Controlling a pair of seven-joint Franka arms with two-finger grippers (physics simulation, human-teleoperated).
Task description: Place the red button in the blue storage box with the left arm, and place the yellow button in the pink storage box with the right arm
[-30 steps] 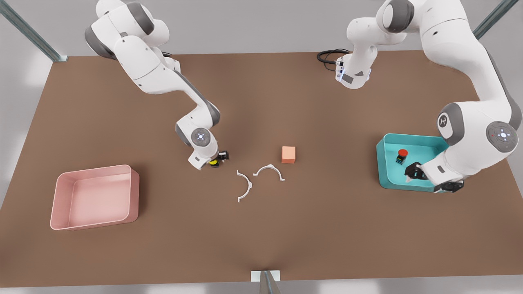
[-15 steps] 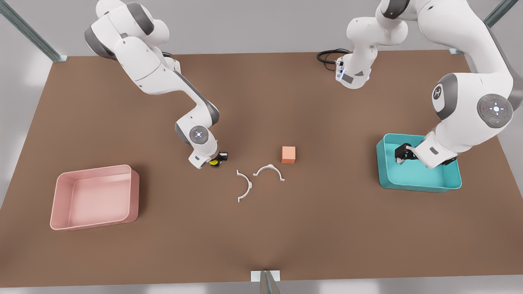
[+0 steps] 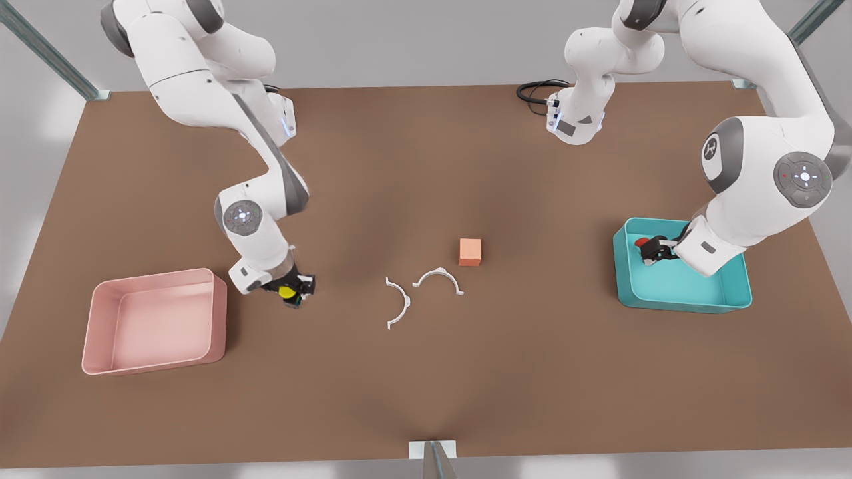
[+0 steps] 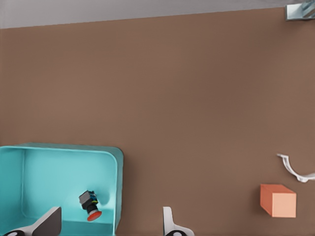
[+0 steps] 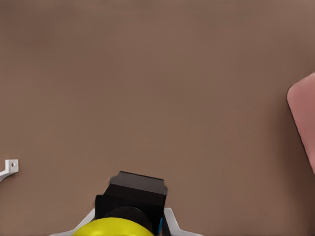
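My right gripper [image 3: 291, 291] hangs low over the table [image 3: 426, 372] on a bent arm, just beside the pink storage box [image 3: 154, 320] but not yet over it. Its fingers are clamped on the yellow button [image 3: 287, 291]. In my right wrist view the yellow button [image 5: 114, 227] sits between the fingers with its black base pointing away from the camera and its yellow cap toward it, so it lies on its side. A corner of the pink storage box [image 5: 302, 118] peeks in there, with bare brown table between it and the button.

My left gripper [image 3: 655, 253] reaches down over the far corner of the blue storage box [image 3: 685, 303], on the front view's right. Its arm folds over the box from the outer side. The fingers [image 4: 47, 223] are apart and hold nothing. The red button [image 3: 641, 243] lies in the box close to the wall that faces the middle of the table. In my left wrist view the red button [image 4: 90, 204] is tipped over, black base one way and red cap the other, near the rounded corner of the blue storage box [image 4: 115, 172].

In the middle of the table there is an orange cube [image 3: 470, 252] and two white curved clips [image 3: 419, 293]. They lie well apart from both boxes. There is a lot of open table around the pink storage box.
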